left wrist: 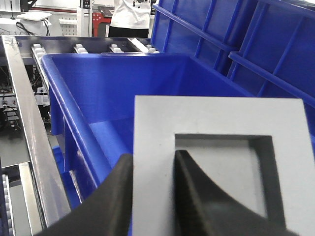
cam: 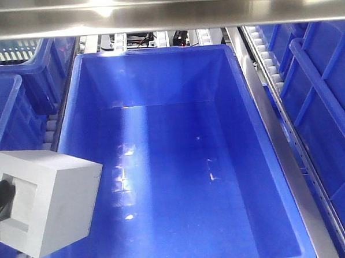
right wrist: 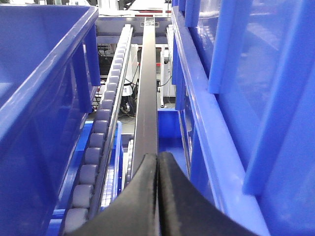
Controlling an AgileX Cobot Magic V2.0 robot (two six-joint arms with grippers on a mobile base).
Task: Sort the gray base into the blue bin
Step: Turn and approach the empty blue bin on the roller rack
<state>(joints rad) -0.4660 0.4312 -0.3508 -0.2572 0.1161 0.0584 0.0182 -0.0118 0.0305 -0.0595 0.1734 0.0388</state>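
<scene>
One gray base, at blue bin rim

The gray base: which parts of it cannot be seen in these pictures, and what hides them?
- Left wrist view: the lower edge cuts off the bottom of the gray base; the left tool covers part of its recess.
- Front view: the base's far faces are turned away; the left edge cuts off most of the tool.
- Right wrist view: the base is not in view.
</scene>
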